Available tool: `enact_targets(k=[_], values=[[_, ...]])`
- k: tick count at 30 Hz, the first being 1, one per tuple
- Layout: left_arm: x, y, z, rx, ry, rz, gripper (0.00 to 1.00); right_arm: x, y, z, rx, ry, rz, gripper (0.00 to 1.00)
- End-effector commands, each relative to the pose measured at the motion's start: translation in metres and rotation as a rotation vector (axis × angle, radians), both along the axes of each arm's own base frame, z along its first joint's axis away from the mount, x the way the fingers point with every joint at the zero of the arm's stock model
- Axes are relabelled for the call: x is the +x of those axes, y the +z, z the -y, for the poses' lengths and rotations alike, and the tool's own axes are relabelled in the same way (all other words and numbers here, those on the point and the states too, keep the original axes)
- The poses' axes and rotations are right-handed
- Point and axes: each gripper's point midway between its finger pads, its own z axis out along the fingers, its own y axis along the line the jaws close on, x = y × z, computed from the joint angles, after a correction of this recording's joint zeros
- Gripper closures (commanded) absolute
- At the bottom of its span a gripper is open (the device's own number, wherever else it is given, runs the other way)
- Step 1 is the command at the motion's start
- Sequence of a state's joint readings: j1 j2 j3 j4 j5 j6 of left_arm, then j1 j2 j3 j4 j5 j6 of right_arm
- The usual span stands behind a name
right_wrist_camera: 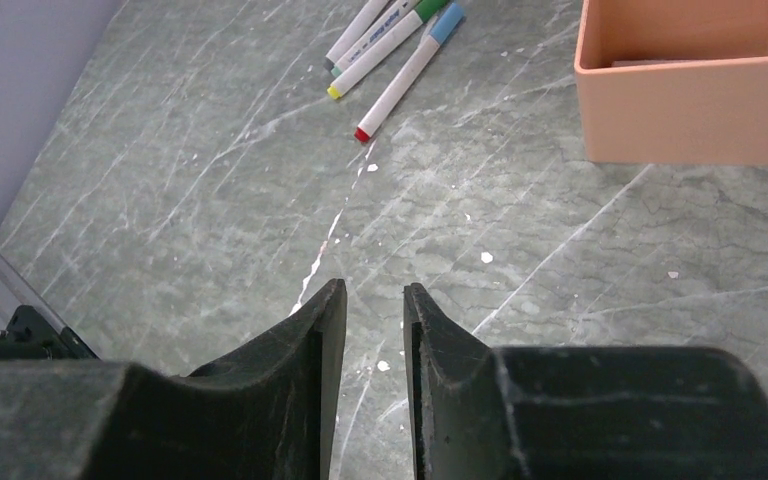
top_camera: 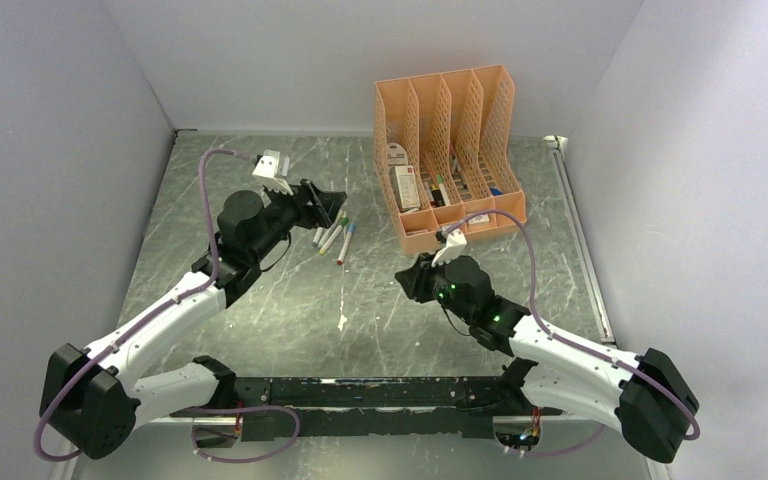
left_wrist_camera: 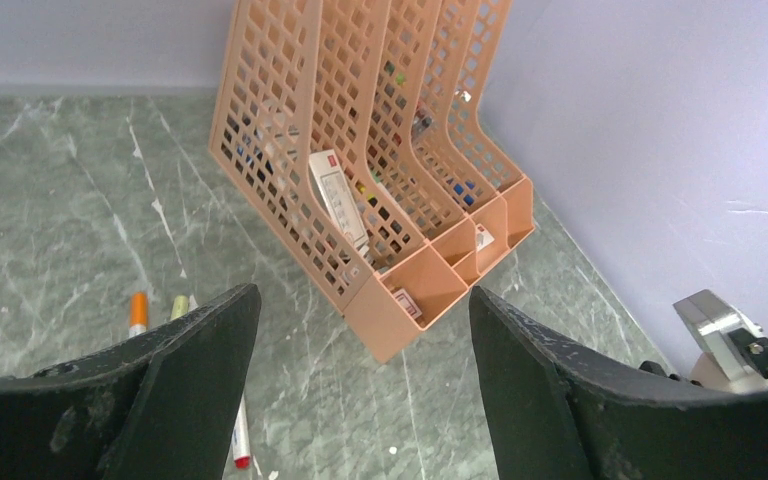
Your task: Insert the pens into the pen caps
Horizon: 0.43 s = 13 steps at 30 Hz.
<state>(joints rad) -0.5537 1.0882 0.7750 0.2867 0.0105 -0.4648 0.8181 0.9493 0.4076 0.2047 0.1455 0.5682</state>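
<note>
Several white-barrelled pens (top_camera: 332,238) with coloured ends lie side by side on the marble table, left of centre. They also show in the right wrist view (right_wrist_camera: 390,50), where one has a red tip and a blue end (right_wrist_camera: 407,75). My left gripper (top_camera: 338,208) is wide open and empty, hovering high above the pens' far ends; its view (left_wrist_camera: 360,295) shows an orange-ended pen (left_wrist_camera: 138,312) and a red-tipped pen (left_wrist_camera: 241,440) beside its left finger. My right gripper (top_camera: 405,278) is empty with a narrow gap between the jaws (right_wrist_camera: 372,290), near the table's middle. I see no loose pen caps for certain.
A peach lattice organiser (top_camera: 450,110) stands at the back right, holding a white packet (top_camera: 407,185) and small coloured items. Its front corner shows in the left wrist view (left_wrist_camera: 400,320) and the right wrist view (right_wrist_camera: 680,110). Grey walls close in on three sides.
</note>
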Motion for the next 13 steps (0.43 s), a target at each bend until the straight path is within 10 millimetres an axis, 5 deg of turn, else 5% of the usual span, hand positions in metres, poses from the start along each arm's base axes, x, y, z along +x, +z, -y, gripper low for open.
enact_targets(k=[1,5,13], values=[[-0.004,0.007,-0.005,-0.02,0.023,-0.003,0.15,0.004,0.019,-0.002,0.023,0.003,0.053,0.7],[-0.004,0.007,-0.005,-0.017,0.025,0.0,0.15,0.014,0.03,-0.002,0.031,-0.045,0.057,0.38],[-0.003,0.002,-0.004,-0.009,0.022,-0.004,0.15,0.024,0.033,0.012,-0.002,-0.161,0.031,0.36]])
